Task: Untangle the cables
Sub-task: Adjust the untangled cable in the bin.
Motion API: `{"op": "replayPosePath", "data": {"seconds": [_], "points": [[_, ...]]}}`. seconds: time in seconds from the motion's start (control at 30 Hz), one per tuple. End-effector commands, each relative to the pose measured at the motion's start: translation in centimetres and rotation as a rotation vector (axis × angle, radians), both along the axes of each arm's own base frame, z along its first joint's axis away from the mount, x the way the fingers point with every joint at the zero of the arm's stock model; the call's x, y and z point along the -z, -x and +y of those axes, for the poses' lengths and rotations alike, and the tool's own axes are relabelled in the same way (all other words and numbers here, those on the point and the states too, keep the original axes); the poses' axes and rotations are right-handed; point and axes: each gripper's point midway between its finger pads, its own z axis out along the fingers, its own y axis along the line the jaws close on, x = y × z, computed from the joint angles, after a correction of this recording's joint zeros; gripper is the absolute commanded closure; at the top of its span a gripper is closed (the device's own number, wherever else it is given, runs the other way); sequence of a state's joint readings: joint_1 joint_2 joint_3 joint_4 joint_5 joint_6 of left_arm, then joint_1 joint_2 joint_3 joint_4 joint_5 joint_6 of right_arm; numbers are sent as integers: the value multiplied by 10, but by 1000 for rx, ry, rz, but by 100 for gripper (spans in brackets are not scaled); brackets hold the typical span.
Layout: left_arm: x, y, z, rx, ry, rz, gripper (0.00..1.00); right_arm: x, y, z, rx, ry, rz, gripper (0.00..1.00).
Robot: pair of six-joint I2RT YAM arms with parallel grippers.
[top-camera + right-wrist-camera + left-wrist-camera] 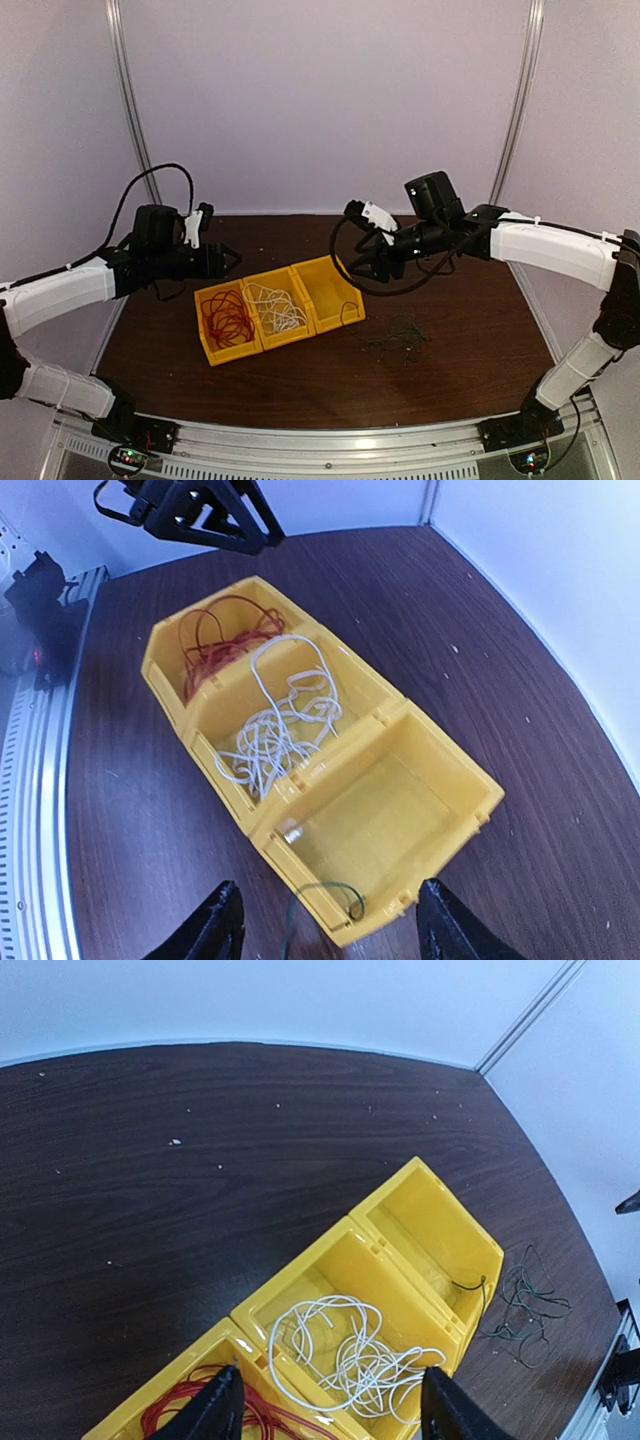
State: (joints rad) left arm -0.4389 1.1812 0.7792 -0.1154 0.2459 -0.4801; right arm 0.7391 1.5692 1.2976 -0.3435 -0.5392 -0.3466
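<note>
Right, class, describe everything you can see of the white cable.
The white cable is a thin, smooth, plastic-looking strand, heaped in loose overlapping loops with a denser tangle at one end. It lies slack on the floor of the middle yellow bin and, as far as shows, touches only that bin.

Pale walls (320, 100) are enclosing a dark wood-grain counter (460, 350) on three sides. Slim metal posts (136, 110) are rising at the far corners, and light is glinting off the near-edge rail (330, 437).

Yellow bins (380, 820), red cables (215, 640), white cables (275, 730).
</note>
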Motion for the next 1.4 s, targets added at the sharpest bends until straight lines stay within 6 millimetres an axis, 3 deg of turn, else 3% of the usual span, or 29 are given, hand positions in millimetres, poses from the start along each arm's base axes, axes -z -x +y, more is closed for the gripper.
{"op": "replayPosePath", "data": {"seconds": [0.0, 0.07, 0.23, 0.33, 0.43, 0.63, 0.8, 1.0, 1.17, 1.37], "points": [[21, -14, -15, 4, -96, 75, 39, 22, -3, -49, 25, -4, 58, 41], [31, -20, -15, -16, -135, 125, 39, 28, -1, -65, 39, -2, 50, 41], [33, -26, -30, 33, -177, 138, 45, 48, 6, -102, 79, -41, 25, 41], [25, -17, -61, 175, -199, 90, 43, 56, 9, -117, 75, -60, 31, 41], [23, -7, -86, 278, -227, 70, 39, 50, 0, -123, 107, -61, 12, 41], [38, 9, -106, 418, -411, 44, 38, 47, 8, -123, 73, -73, 10, 40], [63, 18, -95, 492, -677, 7, 40, 45, 10, -122, 64, -73, 4, 40], [80, 7, -71, 424, -881, 22, 44, 48, 11, -122, 56, -70, 9, 40], [86, 0, -71, 409, -916, 21, 56, 49, 11, -122, 55, -68, 13, 40], [99, -3, -79, 437, -932, 35, 81, 52, 10, -123, 60, -59, 12, 40]]}}
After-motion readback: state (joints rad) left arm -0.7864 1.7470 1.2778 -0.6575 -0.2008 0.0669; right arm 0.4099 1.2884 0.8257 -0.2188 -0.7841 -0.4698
